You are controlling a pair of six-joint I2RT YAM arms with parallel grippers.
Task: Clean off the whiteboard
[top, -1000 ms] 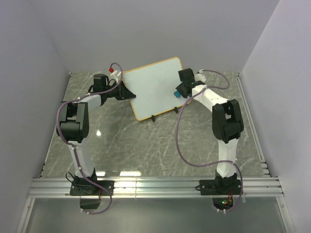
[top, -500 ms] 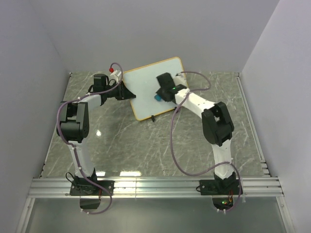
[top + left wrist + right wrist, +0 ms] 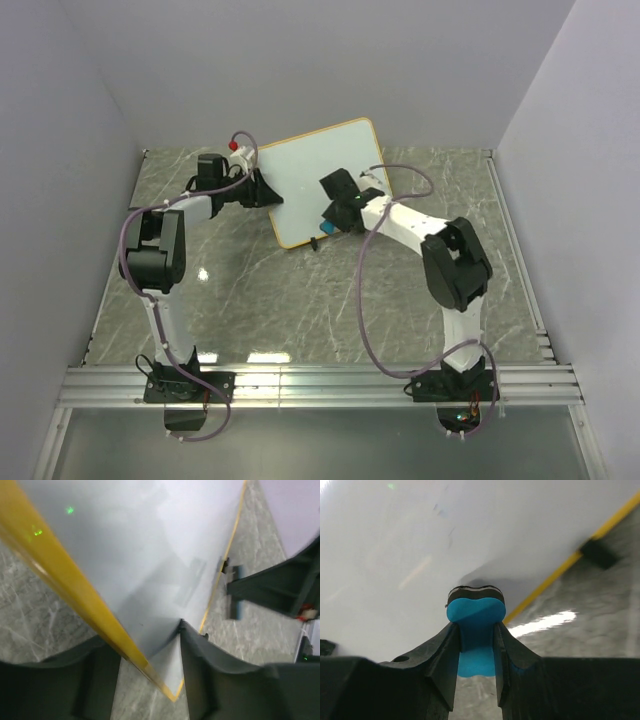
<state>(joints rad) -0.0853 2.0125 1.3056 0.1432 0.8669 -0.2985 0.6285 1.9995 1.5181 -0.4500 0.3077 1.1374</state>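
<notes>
The whiteboard (image 3: 315, 172) stands tilted at the back of the table, with a white face, an orange frame and no writing visible from above. My left gripper (image 3: 262, 190) is opening on its left edge. In the left wrist view the frame (image 3: 75, 587) runs between the jaws of my left gripper (image 3: 150, 665). My right gripper (image 3: 333, 212) is shut on the blue eraser (image 3: 327, 229) near the board's lower edge. In the right wrist view my right gripper (image 3: 476, 630) holds the eraser (image 3: 476, 611) with its dark felt against the white face (image 3: 420, 545). Faint smudges (image 3: 442, 510) show further up.
A black foot (image 3: 600, 552) sits on the board's orange lower frame (image 3: 570, 560). The grey marble table (image 3: 300, 300) lies in front, with side walls close on both sides. A purple cable (image 3: 365, 290) loops from the right arm over the table.
My right gripper has carried the eraser from the board's right edge leftward across the face, then down toward the lower edge. The left gripper has loosened its hold.
</notes>
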